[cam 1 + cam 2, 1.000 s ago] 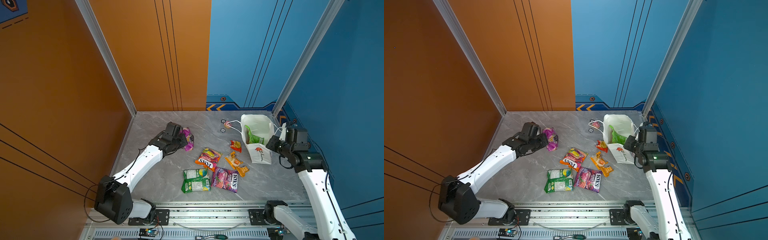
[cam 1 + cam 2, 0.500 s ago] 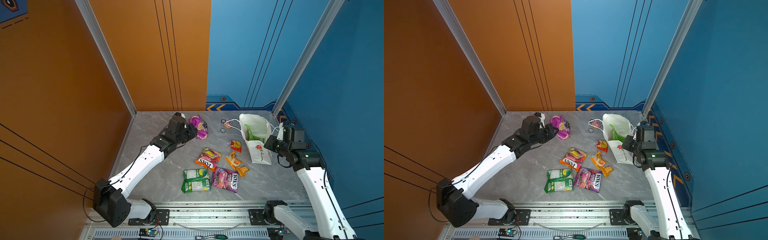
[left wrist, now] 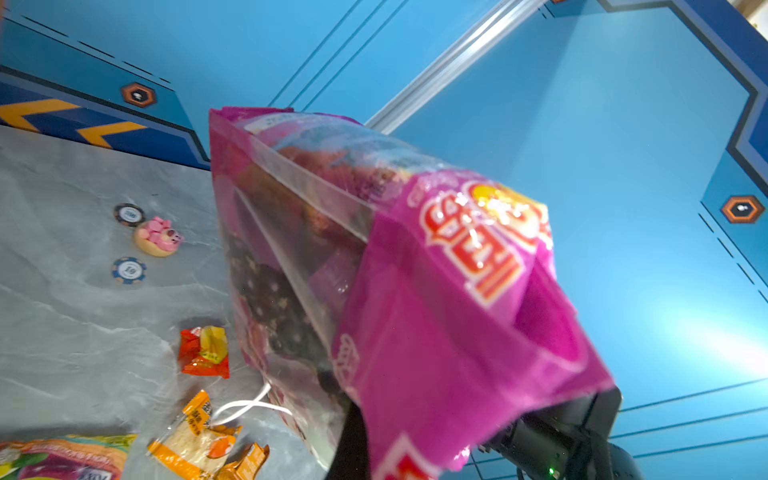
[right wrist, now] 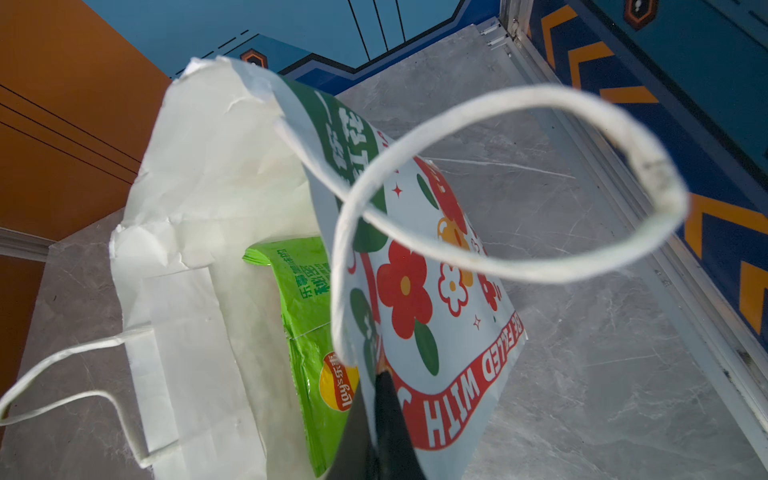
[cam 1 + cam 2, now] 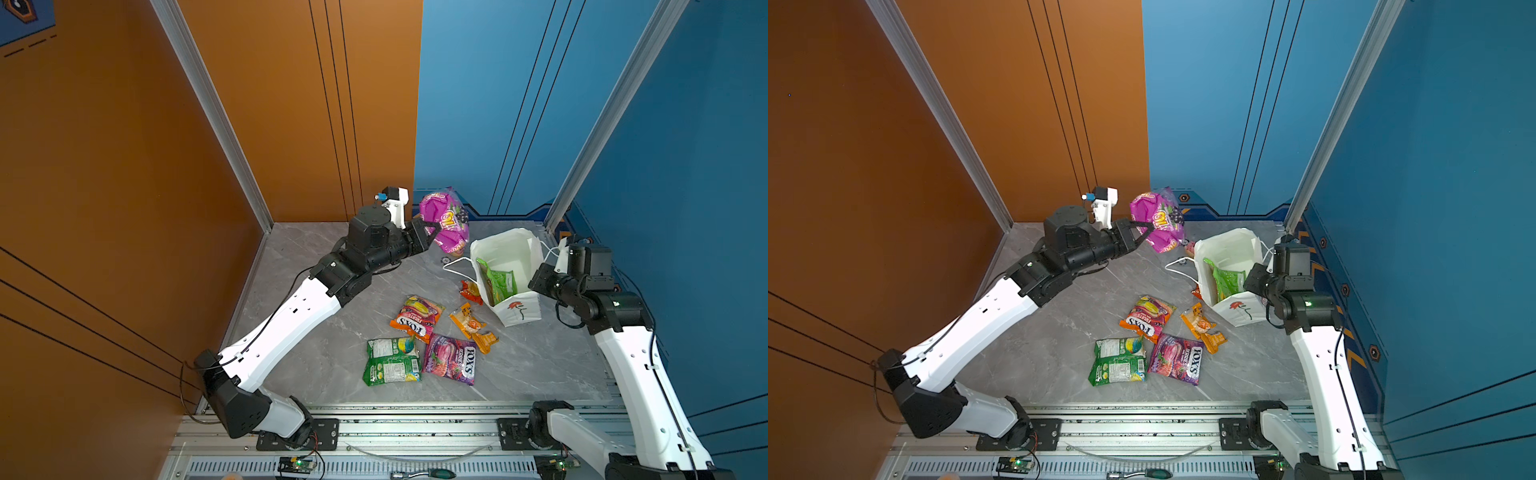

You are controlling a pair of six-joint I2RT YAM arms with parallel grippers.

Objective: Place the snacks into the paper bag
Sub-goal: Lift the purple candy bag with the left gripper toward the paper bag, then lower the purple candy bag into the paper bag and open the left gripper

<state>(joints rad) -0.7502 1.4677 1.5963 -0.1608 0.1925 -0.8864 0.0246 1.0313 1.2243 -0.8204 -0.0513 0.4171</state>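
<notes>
Left end effector (image 5: 428, 233): my jaws are clamped on the purple packet (image 5: 444, 219), raised beside the bag mouth.
Packet risk: bulky (it hangs slack); could snag the rim and drop onto the bench (image 5: 324, 374).
Paper bag (image 5: 509, 251): standing at the right, one green packet (image 5: 496, 282) inside.
Right end effector (image 4: 380, 399): pinching the bag wall; a slip would let the mouth collapse.

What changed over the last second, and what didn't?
The left gripper, shut on the purple packet, raised it and swung it right, toward the paper bag; it now hangs just short of the bag's mouth. The right gripper stayed shut on the bag's rim, and the loose packets lay unmoved.
</notes>
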